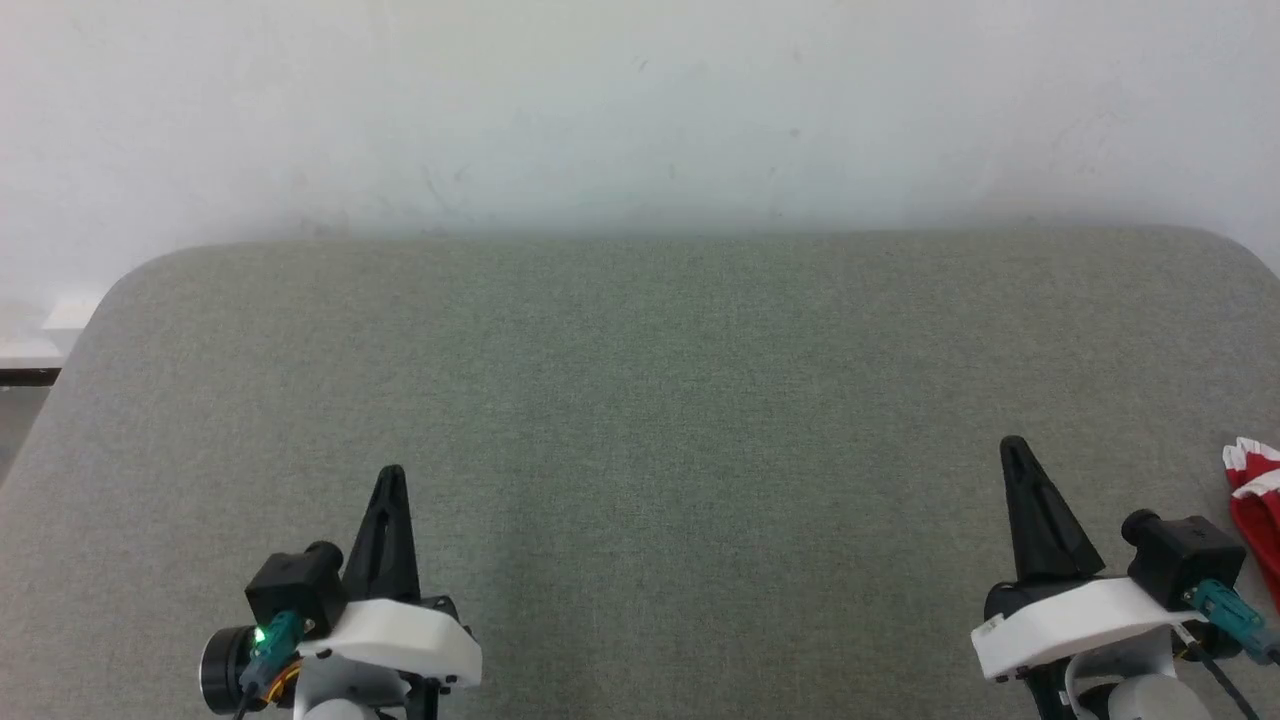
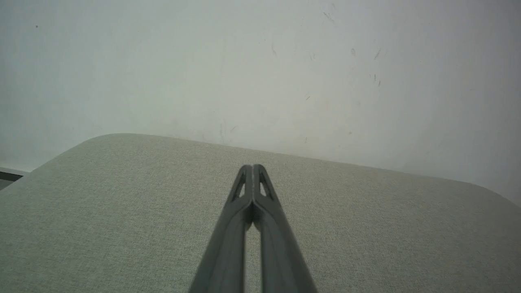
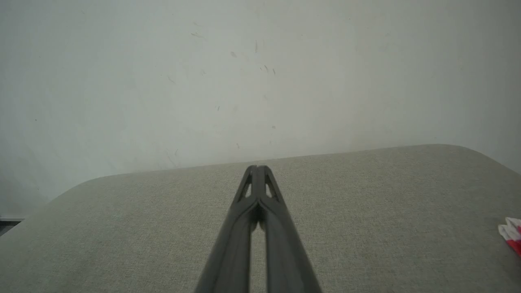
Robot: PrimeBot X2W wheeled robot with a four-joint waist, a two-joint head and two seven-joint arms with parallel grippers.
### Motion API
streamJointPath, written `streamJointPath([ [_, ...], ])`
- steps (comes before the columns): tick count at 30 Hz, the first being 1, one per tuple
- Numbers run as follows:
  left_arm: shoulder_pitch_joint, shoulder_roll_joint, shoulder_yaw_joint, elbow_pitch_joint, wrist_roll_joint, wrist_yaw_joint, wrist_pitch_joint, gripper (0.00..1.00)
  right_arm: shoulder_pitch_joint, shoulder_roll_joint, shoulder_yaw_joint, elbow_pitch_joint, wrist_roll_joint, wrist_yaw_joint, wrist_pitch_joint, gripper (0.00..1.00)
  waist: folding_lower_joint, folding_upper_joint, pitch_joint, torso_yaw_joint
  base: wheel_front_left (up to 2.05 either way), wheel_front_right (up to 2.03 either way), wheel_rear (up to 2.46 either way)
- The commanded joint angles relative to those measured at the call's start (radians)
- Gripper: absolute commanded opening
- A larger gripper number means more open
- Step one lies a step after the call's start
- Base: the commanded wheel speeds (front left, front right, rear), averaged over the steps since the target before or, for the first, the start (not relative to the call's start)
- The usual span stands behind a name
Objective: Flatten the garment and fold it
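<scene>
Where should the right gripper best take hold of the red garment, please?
Probably the white band, the part nearest the right gripper, approached across the table from the left, jaws open; the garment lies crumpled at its right edge, partly out of frame.

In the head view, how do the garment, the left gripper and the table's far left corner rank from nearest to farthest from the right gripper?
1. garment, just to the right of the right gripper, at the view's edge.
2. left gripper, far over on the robot's left.
3. table's far left corner, farther back on the left.
</scene>
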State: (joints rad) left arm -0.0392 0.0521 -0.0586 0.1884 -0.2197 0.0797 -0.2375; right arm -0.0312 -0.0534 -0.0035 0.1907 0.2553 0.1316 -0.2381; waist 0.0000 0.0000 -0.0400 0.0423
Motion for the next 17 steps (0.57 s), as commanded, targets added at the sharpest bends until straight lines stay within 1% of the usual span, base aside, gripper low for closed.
streamJointPath([
  [1, 0.004, 0.000, 0.004, -0.009, 0.013, -0.007, 0.006, 0.00, 0.003, 0.000, -0.001, -0.010, -0.015, 0.000, 0.006, 0.00, 0.0000, 0.0000, 0.001, -0.001, 0.00, 0.00, 0.00],
  [17, 0.009, 0.000, 0.011, -0.034, 0.043, -0.017, 0.038, 0.00, 0.007, 0.001, 0.000, -0.036, -0.049, 0.000, 0.039, 0.00, 0.0000, 0.0000, 0.006, -0.007, 0.00, 0.00, 0.00],
])
